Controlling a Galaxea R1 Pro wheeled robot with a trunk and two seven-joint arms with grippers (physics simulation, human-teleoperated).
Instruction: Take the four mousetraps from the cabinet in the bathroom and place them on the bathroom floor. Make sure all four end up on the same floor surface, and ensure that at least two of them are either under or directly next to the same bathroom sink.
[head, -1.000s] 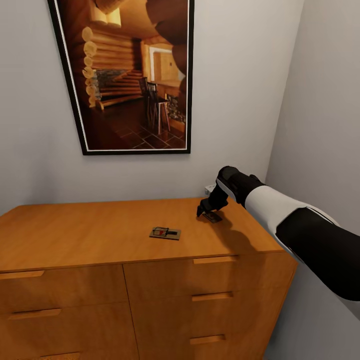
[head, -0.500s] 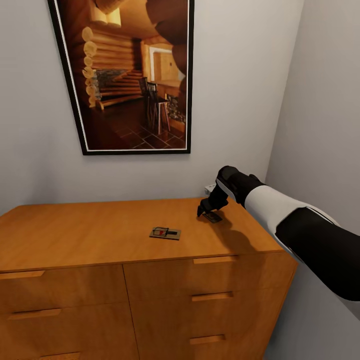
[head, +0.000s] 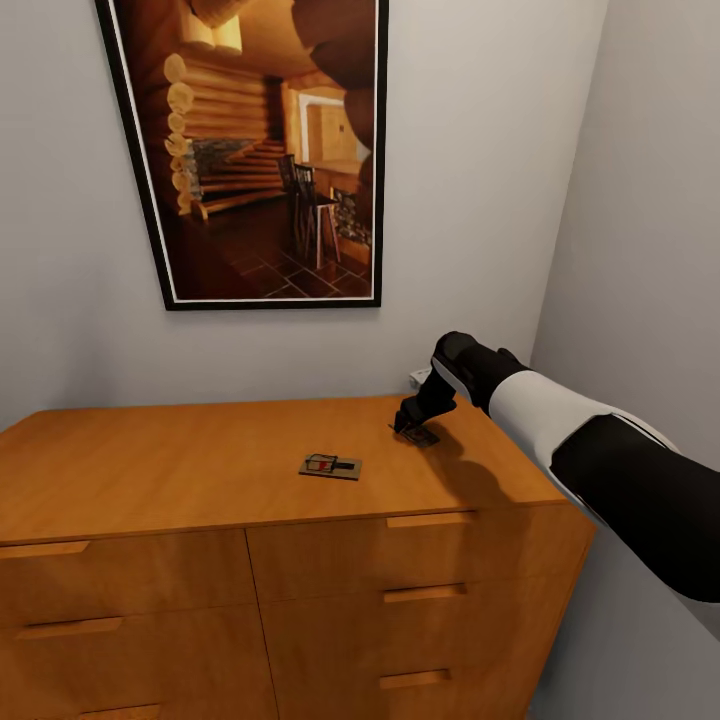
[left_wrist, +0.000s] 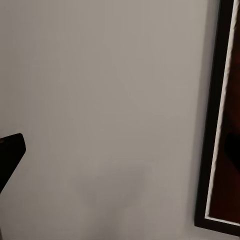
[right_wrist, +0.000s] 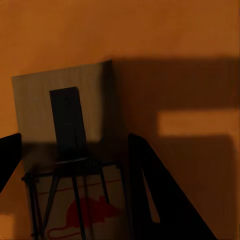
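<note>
Mousetrap (right_wrist: 60, 150), tan wooden board with dark wire, sits between the right gripper (head: 412, 428)'s fingers; grip unclear.

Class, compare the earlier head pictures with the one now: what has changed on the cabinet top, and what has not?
The right gripper has slid its mousetrap slightly to the left on the cabinet. The other mousetrap, the cabinet and the picture stayed put.
</note>
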